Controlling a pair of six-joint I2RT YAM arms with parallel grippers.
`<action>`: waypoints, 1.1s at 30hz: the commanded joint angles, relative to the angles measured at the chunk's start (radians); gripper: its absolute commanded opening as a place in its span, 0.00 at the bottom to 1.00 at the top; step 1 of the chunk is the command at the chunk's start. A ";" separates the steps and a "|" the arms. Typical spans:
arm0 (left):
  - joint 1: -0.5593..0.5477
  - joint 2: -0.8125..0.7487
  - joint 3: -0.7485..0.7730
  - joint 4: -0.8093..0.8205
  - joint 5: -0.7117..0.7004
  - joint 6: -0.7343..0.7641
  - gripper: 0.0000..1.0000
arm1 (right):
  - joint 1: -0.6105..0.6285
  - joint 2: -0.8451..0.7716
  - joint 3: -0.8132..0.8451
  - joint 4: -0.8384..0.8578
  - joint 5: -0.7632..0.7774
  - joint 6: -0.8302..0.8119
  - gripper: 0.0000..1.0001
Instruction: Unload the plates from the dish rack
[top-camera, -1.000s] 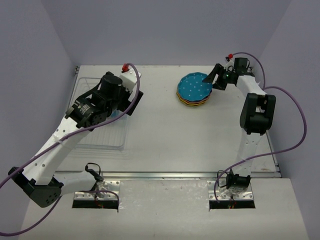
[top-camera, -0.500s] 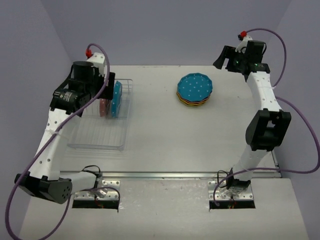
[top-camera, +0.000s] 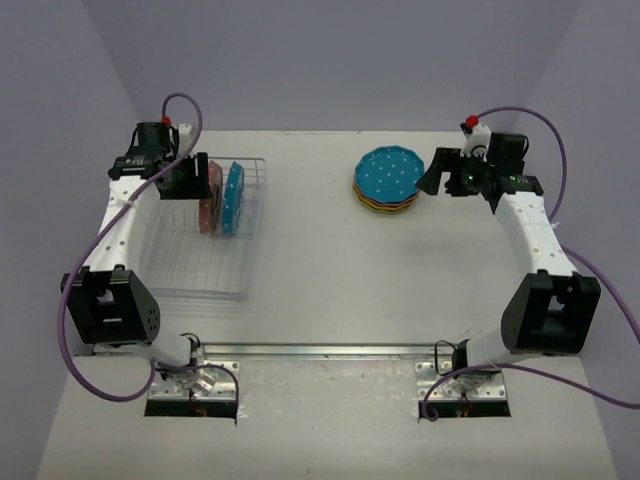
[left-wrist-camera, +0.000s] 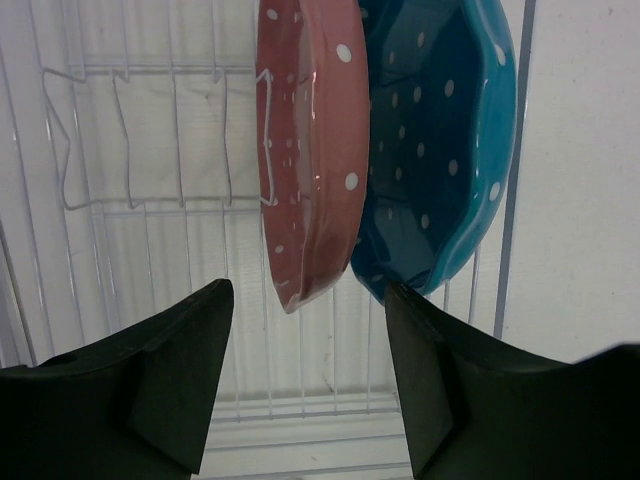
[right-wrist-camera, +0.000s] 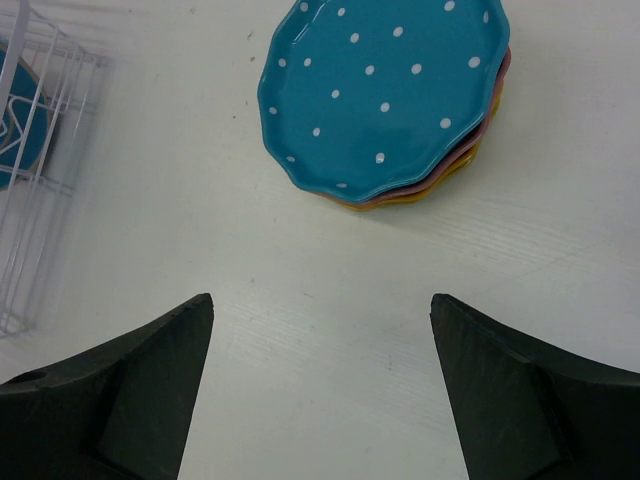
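Observation:
In the wire dish rack (top-camera: 196, 262) two plates stand on edge at its far end: a pink one (top-camera: 208, 200) and a blue one (top-camera: 234, 197). My left gripper (top-camera: 192, 178) is at the pink plate's left side. In the left wrist view it (left-wrist-camera: 307, 287) is open, and the rim of the pink plate (left-wrist-camera: 310, 150) dips just between its fingertips without touching; the blue plate (left-wrist-camera: 440, 150) stands right of it. A stack of plates (top-camera: 389, 180), blue on top, lies on the table. My right gripper (top-camera: 432, 172) hovers open and empty beside the stack (right-wrist-camera: 390, 90).
The rack's right wire wall (left-wrist-camera: 512, 200) runs close by the blue plate. The right wrist view catches the rack's corner (right-wrist-camera: 45, 190) at its left edge. Purple cables loop off both arms. The table's back wall is just behind both grippers.
My left arm swung from over the rack to its far left end and its jaws narrowed around the pink plate's rim. My right arm rose from the stack, then came back beside it, jaws wider.

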 joint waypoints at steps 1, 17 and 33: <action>0.005 0.039 0.005 0.091 0.065 0.013 0.59 | 0.004 -0.076 -0.047 0.045 -0.040 -0.042 0.89; -0.017 0.144 -0.063 0.271 -0.063 0.066 0.47 | 0.004 -0.074 -0.068 0.051 -0.080 -0.011 0.89; -0.017 0.147 0.045 0.217 -0.031 0.043 0.00 | 0.004 -0.084 -0.053 0.035 -0.113 0.018 0.89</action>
